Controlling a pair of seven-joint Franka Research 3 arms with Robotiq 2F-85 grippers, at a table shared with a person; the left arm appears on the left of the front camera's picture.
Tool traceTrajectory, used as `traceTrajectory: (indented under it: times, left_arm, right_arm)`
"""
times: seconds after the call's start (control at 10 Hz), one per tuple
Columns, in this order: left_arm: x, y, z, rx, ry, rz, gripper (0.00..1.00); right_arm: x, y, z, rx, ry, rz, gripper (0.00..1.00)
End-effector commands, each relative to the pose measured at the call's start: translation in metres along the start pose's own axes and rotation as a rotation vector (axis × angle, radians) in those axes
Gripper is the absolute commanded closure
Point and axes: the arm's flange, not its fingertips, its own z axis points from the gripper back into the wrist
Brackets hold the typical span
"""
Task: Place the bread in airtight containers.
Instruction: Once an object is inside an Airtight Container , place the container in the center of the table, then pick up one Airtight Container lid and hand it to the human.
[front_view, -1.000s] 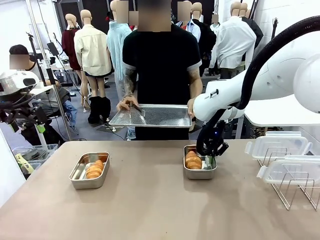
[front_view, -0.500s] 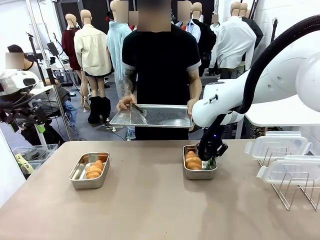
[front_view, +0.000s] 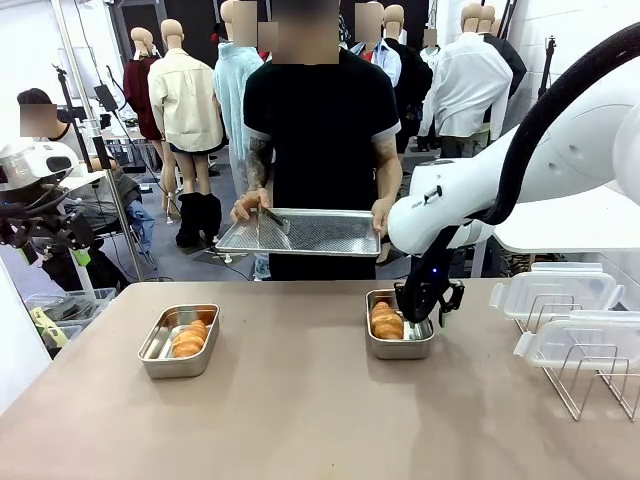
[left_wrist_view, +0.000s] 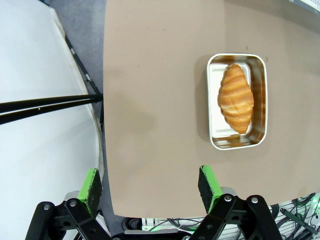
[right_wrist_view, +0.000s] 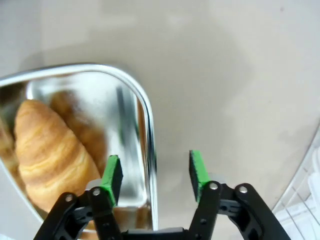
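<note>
Golden roll (right_wrist_view: 47, 150) in steel tin (right_wrist_view: 144, 107), just beside parted rt jaws.

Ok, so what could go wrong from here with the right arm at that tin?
The right fingers straddle the tin's rim, one inside, one outside; a sideways pull-out could catch the rim and drag the tin. The inside finger sits close to the roll and might nudge it. The lids rest on the rack nearby; a wide swing could knock them.
</note>
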Motion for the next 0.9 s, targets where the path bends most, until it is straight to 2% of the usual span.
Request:
traceTrajectory:
  times: [0.0, 0.5, 0.8]
  left_arm:
    - [-0.001, 0.001, 0.001, 0.026, -0.004, 0.016, 0.0]
    - [-0.001, 0.001, 0.001, 0.026, -0.004, 0.016, 0.0]
    - [-0.001, 0.001, 0.001, 0.026, -0.004, 0.016, 0.0]
  right_arm:
    - [-0.012, -0.005, 0.02, -0.008, -0.019, 0.03, 0.0]
    - [-0.046, -0.012, 0.108, 0.058, -0.072, 0.073, 0.0]
    - [-0.047, -0.018, 0.133, 0.088, -0.004, 0.1, 0.0]
